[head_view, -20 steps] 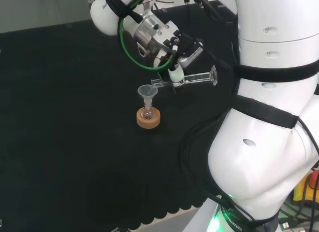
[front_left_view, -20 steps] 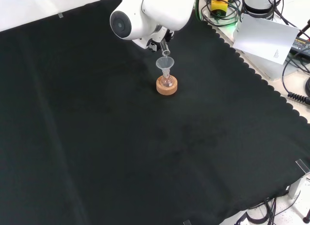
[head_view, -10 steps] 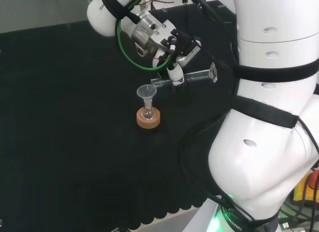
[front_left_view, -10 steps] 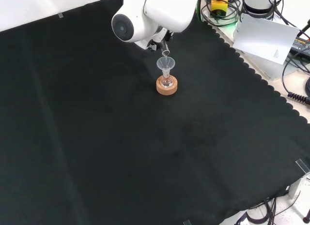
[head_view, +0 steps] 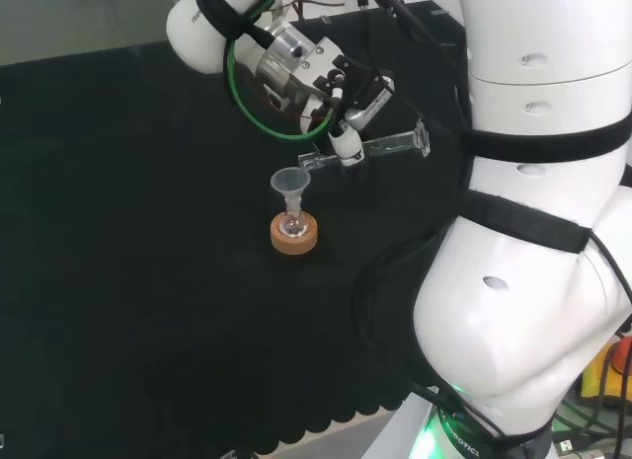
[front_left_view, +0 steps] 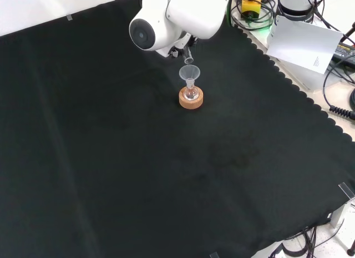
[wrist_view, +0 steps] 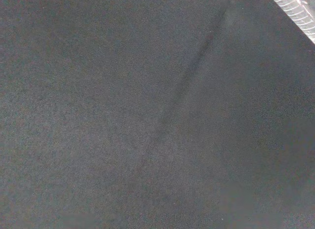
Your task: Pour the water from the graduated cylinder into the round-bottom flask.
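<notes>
In the head view the hand (head_view: 348,99) has its fingers curled round the cylinder (head_view: 380,146), which lies nearly level above the cloth (head_view: 148,262), its mouth to the left and its foot to the right. The mouth hangs just above and right of the funnel (head_view: 290,184). The funnel sits in the small flask (head_view: 291,224), upright on a cork ring (head_view: 294,236) mid-cloth. In the front view the cylinder's mouth (front_left_view: 188,60) hangs just above the funnel's far rim.

Black cloth (front_left_view: 166,175), scalloped along its edge, covering the surface. White sheet of paper (front_left_view: 302,43) off the cloth, front view upper right. Black cables (front_left_view: 338,75) beside it. Yellow and red object (front_left_view: 250,1) among coiled cables.
</notes>
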Controlling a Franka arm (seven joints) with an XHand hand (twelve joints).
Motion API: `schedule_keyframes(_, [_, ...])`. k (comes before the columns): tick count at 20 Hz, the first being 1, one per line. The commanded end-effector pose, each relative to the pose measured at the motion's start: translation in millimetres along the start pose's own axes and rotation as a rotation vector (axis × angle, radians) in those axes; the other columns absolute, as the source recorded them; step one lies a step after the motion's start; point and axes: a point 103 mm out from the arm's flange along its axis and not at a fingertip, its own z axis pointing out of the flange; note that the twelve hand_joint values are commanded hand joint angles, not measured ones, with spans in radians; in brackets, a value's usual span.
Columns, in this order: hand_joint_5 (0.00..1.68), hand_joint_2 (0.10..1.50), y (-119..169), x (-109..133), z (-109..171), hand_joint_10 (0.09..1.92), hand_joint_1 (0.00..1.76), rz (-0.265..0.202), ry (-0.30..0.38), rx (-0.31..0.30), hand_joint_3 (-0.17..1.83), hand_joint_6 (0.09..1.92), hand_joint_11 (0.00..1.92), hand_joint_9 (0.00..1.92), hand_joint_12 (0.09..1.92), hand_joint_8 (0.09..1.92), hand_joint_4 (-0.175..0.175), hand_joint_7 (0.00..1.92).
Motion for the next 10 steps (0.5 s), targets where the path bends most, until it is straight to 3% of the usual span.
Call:
schedule_keyframes(1, [1.03, 1.15, 0.5, 1.8, -1.0, 0.21, 1.35, 0.010, -0.013, 0.007, 0.00, 0.83, 1.13, 1.32, 0.78, 1.18, -0.084, 0.90])
schedule_keyframes(10, [1.03, 1.16, -0.5, 1.9, -2.9, 0.21, 1.35, 0.017, -0.017, 0.010, 0.00, 0.83, 1.13, 1.32, 0.78, 1.18, -0.083, 0.90])
